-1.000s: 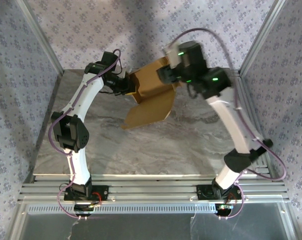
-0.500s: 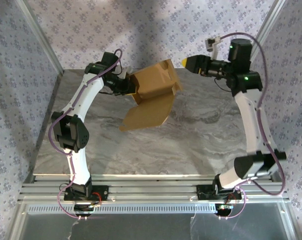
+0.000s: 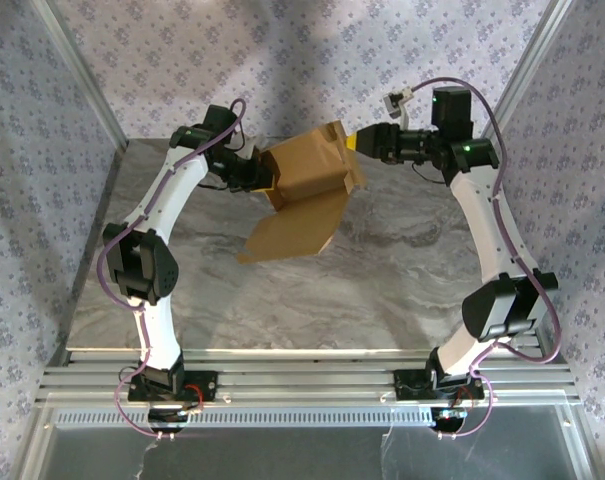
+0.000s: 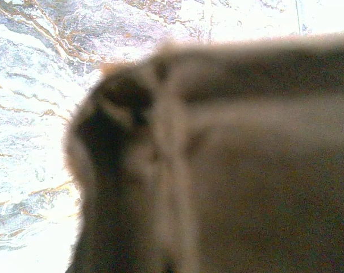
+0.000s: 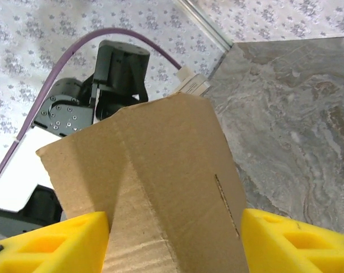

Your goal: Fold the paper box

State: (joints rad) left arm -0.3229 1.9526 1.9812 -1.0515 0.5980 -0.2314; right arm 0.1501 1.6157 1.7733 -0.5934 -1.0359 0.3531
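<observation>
The right gripper (image 3: 357, 141) has swung back in. Half a second ago it stood just off the box, and now its yellow fingertips (image 5: 52, 244) sit on either side of the upper right end of the paper box (image 3: 312, 168). From the wrist we see its jaws apart with the cardboard panel between them, but we cannot tell whether they press on it yet. The left gripper (image 3: 260, 172) has not shifted. It is clamped tight on the box's left edge, holding it up over the far part of the table (image 3: 382, 280), with one long flap (image 3: 292, 228) hanging toward the marble. We read this as a re-approach for another crease — the box is half formed, not closed.
</observation>
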